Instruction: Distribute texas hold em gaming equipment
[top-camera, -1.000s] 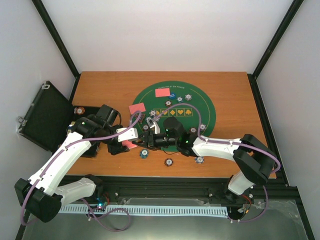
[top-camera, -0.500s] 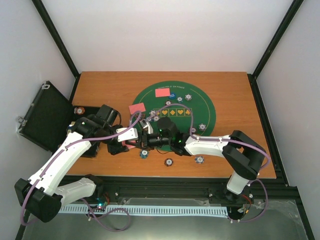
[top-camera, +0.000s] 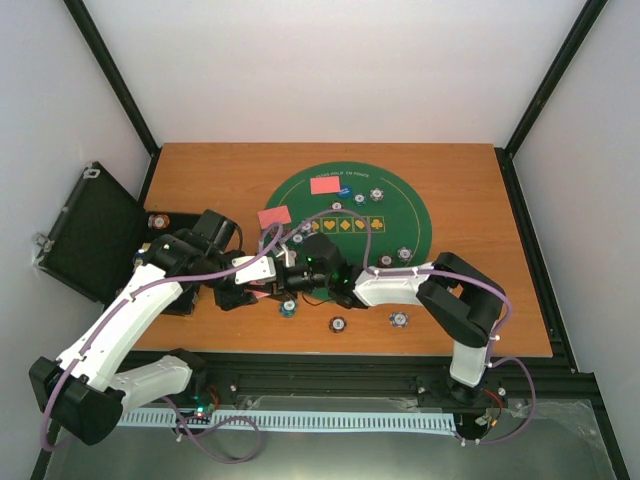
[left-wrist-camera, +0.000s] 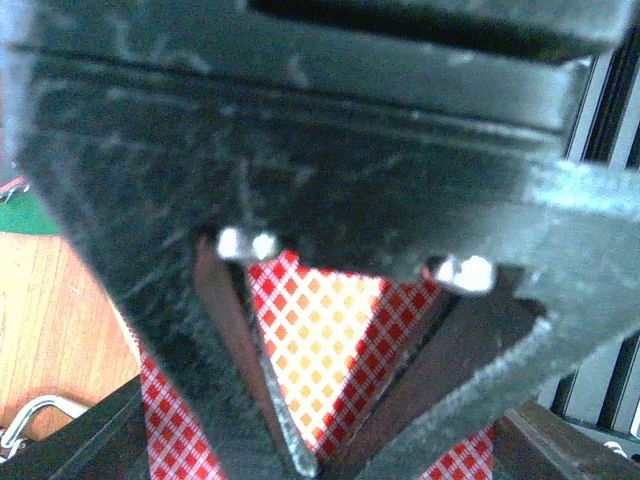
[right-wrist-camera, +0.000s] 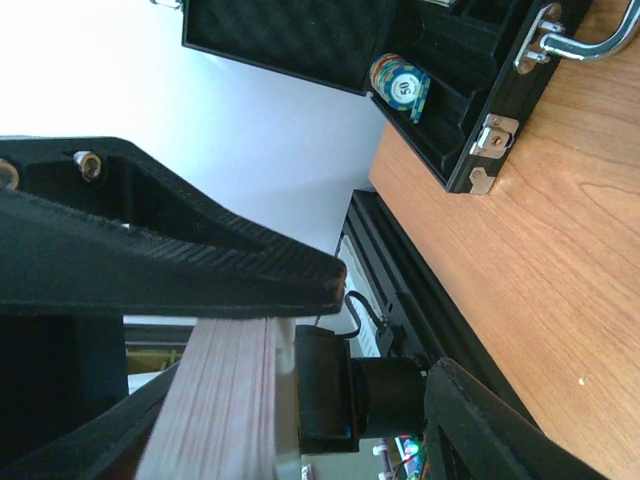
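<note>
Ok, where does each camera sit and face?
Top external: above and behind, looking down on the orange wooden table; both arms show.
Left wrist: looks along its fingers at the red-checked card deck.
Right wrist: faces the open black hinged case; its fingers straddle the deck's edge.
Both wrist views share the deck.

case (top-camera: 92, 232) crowding left, chips (top-camera: 376, 195) dotting mat (top-camera: 400, 215)

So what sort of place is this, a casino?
Probably a robot test booth, not a casino: a small wooden table boxed in by plain white walls, a left arm and right arm mounted at its near edge, and one round green poker mat.
</note>
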